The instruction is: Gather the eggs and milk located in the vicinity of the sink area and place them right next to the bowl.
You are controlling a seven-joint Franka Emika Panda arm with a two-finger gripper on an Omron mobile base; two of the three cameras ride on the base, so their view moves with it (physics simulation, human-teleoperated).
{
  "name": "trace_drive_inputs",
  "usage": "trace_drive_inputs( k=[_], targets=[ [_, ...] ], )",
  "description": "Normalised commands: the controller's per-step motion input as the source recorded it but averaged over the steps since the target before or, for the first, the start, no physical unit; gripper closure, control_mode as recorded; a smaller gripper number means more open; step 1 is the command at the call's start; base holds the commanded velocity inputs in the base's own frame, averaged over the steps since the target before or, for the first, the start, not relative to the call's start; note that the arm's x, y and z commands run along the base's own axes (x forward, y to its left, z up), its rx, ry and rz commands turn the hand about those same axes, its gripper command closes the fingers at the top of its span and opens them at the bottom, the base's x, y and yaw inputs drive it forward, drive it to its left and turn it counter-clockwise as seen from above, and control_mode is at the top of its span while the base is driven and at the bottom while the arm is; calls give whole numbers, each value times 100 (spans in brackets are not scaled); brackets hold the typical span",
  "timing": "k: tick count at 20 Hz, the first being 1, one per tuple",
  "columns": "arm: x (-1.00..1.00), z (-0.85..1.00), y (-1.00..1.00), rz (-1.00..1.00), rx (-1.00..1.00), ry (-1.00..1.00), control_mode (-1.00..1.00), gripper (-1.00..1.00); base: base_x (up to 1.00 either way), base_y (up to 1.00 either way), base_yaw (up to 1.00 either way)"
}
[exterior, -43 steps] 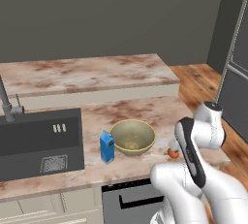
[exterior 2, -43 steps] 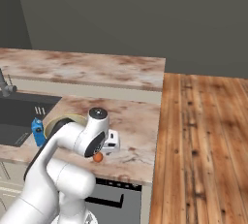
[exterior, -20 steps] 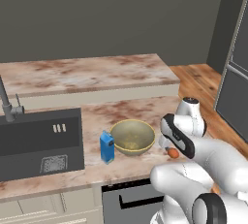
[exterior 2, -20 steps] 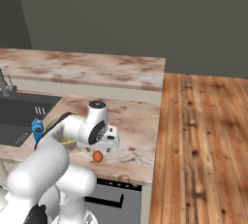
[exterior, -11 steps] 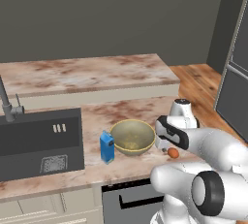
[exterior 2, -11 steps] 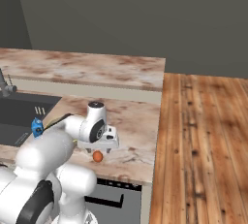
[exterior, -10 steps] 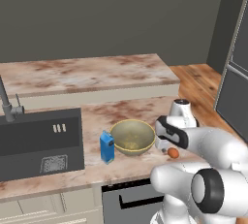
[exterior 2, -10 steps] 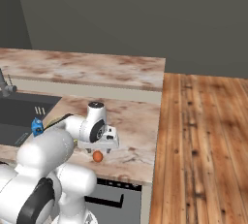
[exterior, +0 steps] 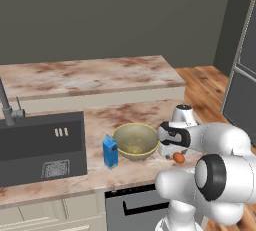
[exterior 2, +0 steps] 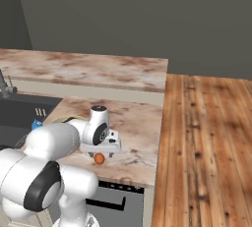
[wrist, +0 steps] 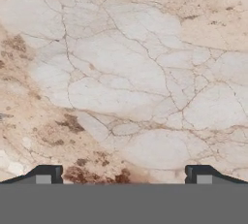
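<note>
The blue milk carton (exterior: 110,151) stands upright, gable up, beside the bowl (exterior: 136,140). The reddish-brown egg (exterior: 178,158) lies in full view just in front of the gripper (wrist: 123,175), whose jaws are spread wide and empty over the marble counter (wrist: 126,72).

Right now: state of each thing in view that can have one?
gripper: open, empty, low over the counter
brown egg: lying on the counter, right of the bowl, apart from it
milk: upright, just left of the bowl
bowl: upright, empty
sink: empty, faucet not running
</note>
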Motion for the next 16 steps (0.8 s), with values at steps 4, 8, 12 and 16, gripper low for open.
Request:
trace_drive_inputs(
  k=[4,8,12,16],
  targets=[
    [-15,-15,3,-2,0,0,-100,-100,0,0,0],
    [-24,-11,0,-2,0,0,-100,-100,0,0,0],
    [-24,-10,0,-2,0,0,-100,-100,0,0,0],
    [-19,-14,7,-2,0,0,-100,-100,0,0,0]
  ],
)
